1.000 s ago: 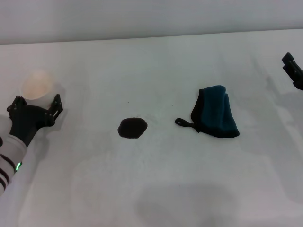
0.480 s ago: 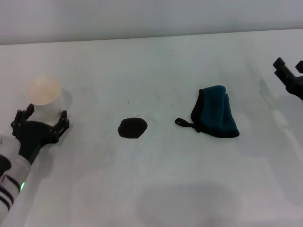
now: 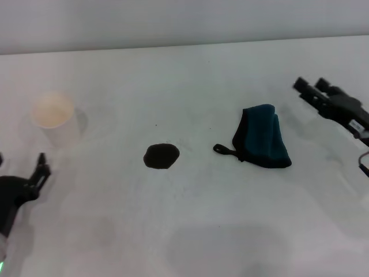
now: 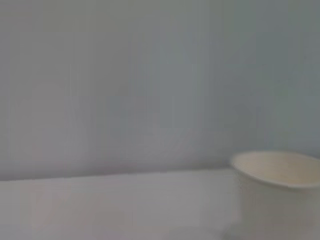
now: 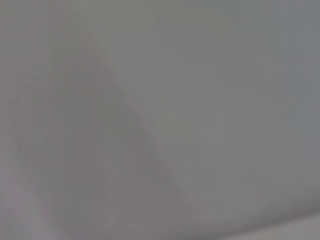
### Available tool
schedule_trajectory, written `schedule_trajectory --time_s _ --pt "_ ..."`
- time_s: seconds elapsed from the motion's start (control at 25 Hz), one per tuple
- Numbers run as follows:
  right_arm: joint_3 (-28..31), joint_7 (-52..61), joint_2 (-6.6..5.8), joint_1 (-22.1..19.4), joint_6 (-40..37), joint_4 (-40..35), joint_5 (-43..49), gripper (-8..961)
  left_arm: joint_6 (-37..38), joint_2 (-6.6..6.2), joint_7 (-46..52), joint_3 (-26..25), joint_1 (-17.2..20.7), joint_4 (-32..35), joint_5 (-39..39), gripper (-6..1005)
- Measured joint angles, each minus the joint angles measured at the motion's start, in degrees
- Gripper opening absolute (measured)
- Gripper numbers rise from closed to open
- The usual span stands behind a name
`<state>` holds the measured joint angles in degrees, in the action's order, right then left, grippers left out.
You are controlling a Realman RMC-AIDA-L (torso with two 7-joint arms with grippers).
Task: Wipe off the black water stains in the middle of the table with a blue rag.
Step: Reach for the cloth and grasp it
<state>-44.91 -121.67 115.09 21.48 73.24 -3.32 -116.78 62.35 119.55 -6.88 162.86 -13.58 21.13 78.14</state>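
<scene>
One stain (image 3: 161,156), one blue rag (image 3: 263,143), one cup (image 3: 53,117) on surface (image 3: 190,219). Left hand (image 3: 34,176) partly cut off, open and empty. Right hand (image 3: 311,90) released, near rag.

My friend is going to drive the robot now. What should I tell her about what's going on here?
Left gripper: low at the robot's left edge of the table, holding nothing, clear of the white cup standing upright beyond it.
Right gripper: at the robot's right, up beside the blue rag but not touching it, holding nothing.
The rag lies crumpled on the table, to the robot's right of the black water stain, apart from it.
Done: nothing wiped; the stain is whole.
Left: grab the rag, probably with the right gripper since it is nearest, bring it onto the stain and wipe until it is gone.
</scene>
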Motion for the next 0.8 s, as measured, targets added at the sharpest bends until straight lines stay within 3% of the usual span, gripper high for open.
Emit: schedule_trajectory --time_s 0.12,0.28,0.4,0.44,0.48,0.52,0.56,0.68,0.8 --pt "-8.1 11.1 -0.06 -0.6 -5.0 -8.8 0.8 812 3.7 -0.13 2.1 -0.1 2.3 -0.3 0.4 895" --pt "-14.6 24.4 -0.3 -1.9 -12.9 -23.6 5.8 812 5.0 -0.28 5.4 -1.2 3.6 -1.9 0.4 895" --pt "-16.8 38.7 -1.02 -1.4 -20.4 -36.1 18.9 810 4.7 -0.29 6.1 -1.4 3.3 -3.3 0.7 893" --pt "-17.1 52.1 -1.51 -0.3 -22.9 -43.5 32.0 810 4.4 -0.29 6.1 -1.4 2.8 -4.2 1.4 893" --pt "-17.1 52.1 -1.51 -0.3 -22.9 -43.5 32.0 810 4.4 -0.29 6.1 -1.4 2.8 -4.2 1.4 894" --pt "-17.1 64.2 -1.6 0.5 -22.3 -50.9 44.2 810 4.4 -0.29 6.1 -1.5 2.6 -4.6 1.9 894" --pt "-17.1 64.2 -1.6 0.5 -22.3 -50.9 44.2 810 4.5 -0.3 6.1 -1.5 2.3 -4.8 2.3 894" --pt "-17.0 78.2 -0.73 1.0 -17.0 -62.9 59.6 809 4.8 -0.4 6.2 -1.5 1.6 -5.4 4.1 895" --pt "-17.7 89.0 -0.12 1.3 -8.7 -74.8 69.7 718 5.9 -0.45 7.2 -1.7 0.5 -6.6 4.8 893"
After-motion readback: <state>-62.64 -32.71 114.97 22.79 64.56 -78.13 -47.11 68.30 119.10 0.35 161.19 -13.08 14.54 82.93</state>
